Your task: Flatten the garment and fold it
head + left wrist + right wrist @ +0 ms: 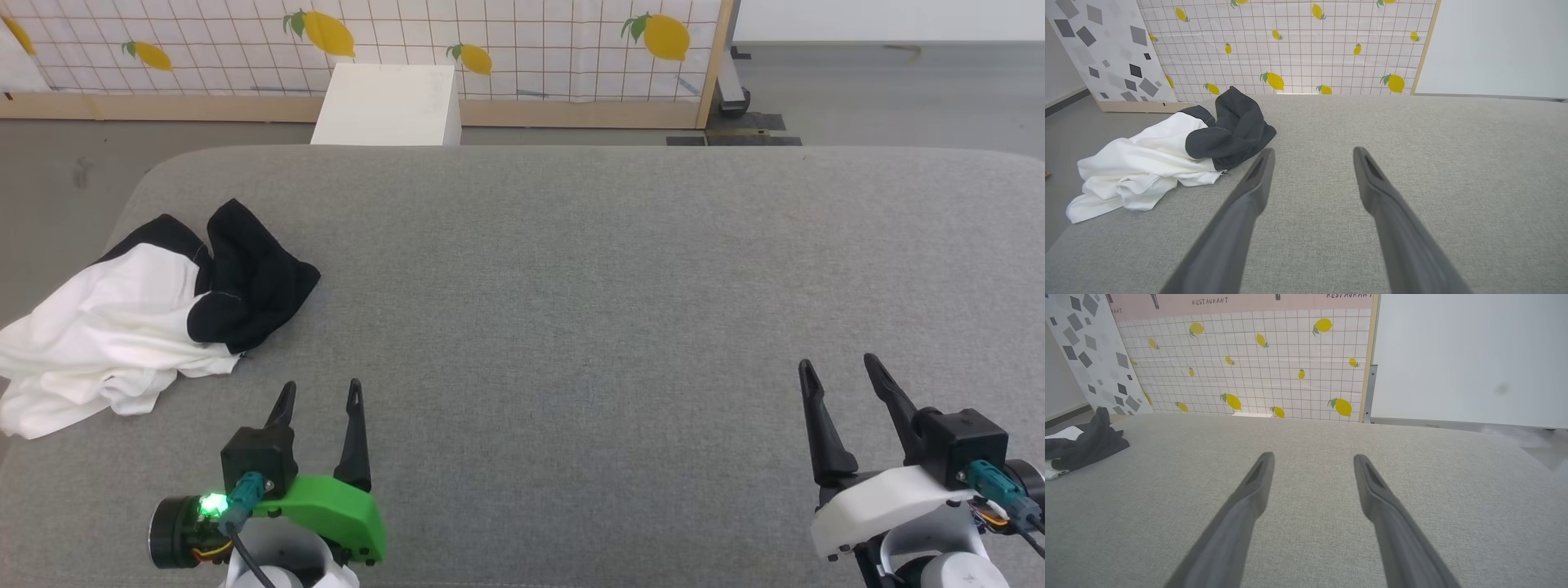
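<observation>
The garment (122, 318) lies crumpled in a heap at the left edge of the grey padded surface (571, 286), white cloth below and a black part bunched on top. The left wrist view has the garment (1159, 159) ahead and to the left; the right wrist view catches the garment (1081, 447) at its far left. My left gripper (320, 392) hovers open and empty just right of the heap, near the front edge. Far off at the lower right, my right gripper (841, 367) is open too, holding nothing.
A white box (388, 104) stands on the floor behind the surface. Behind it runs a lemon-patterned screen (506, 49) in a wooden frame. Grey floor (57, 180) lies left of the surface, and part of the white cloth hangs over that edge.
</observation>
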Controlling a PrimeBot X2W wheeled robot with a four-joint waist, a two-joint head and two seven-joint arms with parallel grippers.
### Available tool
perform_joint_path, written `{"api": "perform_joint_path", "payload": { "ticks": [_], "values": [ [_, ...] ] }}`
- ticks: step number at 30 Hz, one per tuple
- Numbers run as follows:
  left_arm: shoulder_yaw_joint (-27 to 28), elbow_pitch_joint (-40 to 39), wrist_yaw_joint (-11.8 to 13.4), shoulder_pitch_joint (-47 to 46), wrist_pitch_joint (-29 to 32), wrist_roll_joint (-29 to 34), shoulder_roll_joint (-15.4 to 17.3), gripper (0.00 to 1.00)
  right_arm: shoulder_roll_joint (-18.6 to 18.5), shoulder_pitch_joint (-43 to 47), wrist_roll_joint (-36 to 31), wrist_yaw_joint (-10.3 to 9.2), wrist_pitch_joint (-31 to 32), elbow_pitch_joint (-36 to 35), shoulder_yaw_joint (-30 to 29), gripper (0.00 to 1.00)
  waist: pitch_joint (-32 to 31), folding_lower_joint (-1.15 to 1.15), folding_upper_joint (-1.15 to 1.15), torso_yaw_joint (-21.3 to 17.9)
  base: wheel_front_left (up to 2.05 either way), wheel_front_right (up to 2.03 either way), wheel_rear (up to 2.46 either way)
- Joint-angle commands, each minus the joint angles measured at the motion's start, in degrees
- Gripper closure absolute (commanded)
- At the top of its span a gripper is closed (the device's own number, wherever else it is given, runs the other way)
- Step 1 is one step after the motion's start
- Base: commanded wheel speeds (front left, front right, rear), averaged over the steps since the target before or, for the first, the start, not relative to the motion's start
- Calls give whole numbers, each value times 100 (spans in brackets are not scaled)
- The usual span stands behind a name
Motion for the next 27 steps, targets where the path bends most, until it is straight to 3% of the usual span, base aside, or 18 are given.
{"api": "perform_joint_path", "payload": {
  "ticks": [1,11,27],
  "values": [
    [-16,37,49,-97,-68,-73,2,0,3,92,55,-3,-64,30,-29,0,2,0,0,15,0,0,0],
    [-3,95,151,-120,-185,-173,22,0,4,131,129,-4,-181,115,-74,0,8,0,0,321,0,0,0],
    [-18,186,294,-67,-375,-340,54,0,5,178,270,-5,-372,226,-25,0,74,0,0,1398,0,0,0]
  ]
}}
